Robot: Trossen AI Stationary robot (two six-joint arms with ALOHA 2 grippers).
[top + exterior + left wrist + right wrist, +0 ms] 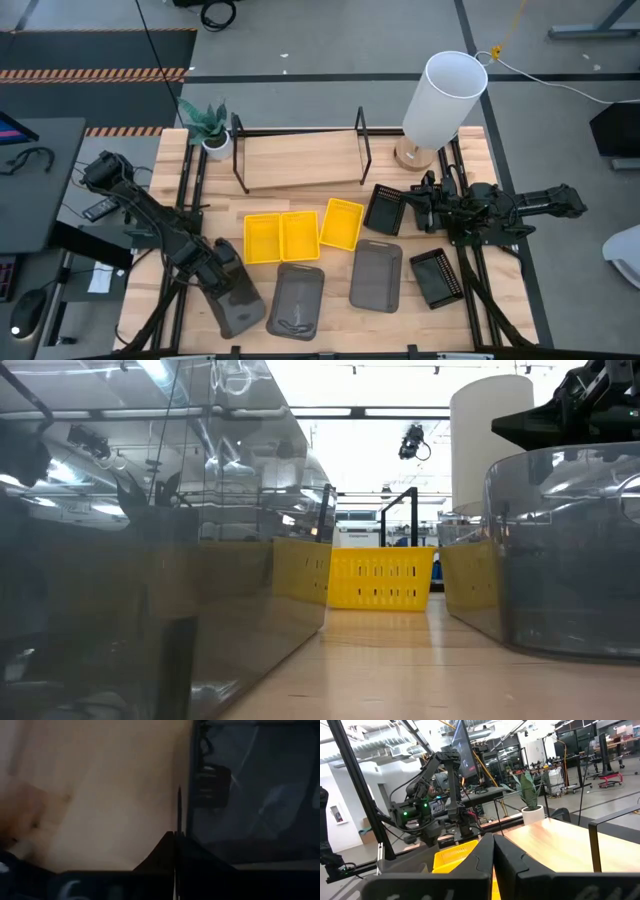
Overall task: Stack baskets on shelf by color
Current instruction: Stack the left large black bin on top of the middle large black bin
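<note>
The shelf (300,160) stands bare at the far edge of the desk (330,325), between a potted plant (212,128) and a white lamp (440,100). No basket has yet been placed on it.

Three yellow baskets (300,233) lie in a row near the desk's middle, the left two touching, the third tilted beside them. Two grey baskets (377,275) lie nearer the front edge, and a third grey one (238,300) sits under the left gripper (228,285). Two black baskets (438,277) lie on the right, one of them (383,208) just beside the right gripper (425,205).

In the left wrist view, the left fingers (172,850) are seen pressed together at a grey basket's edge; whether the wall is actually pinched cannot be told. The right fingers (495,855) are seen closed with nothing between them, held above the desk.

Risks noted:
- A thin wall pinched at one edge is judged liable to slip or swing on lifting.
- The neighbouring grey basket could be knocked by the left arm.
- The shelf's upright end loops could be struck on approach.
- The lamp and plant stand near the shelf ends and could be toppled.
- Colours could be mixed, grey and black being alike.
</note>
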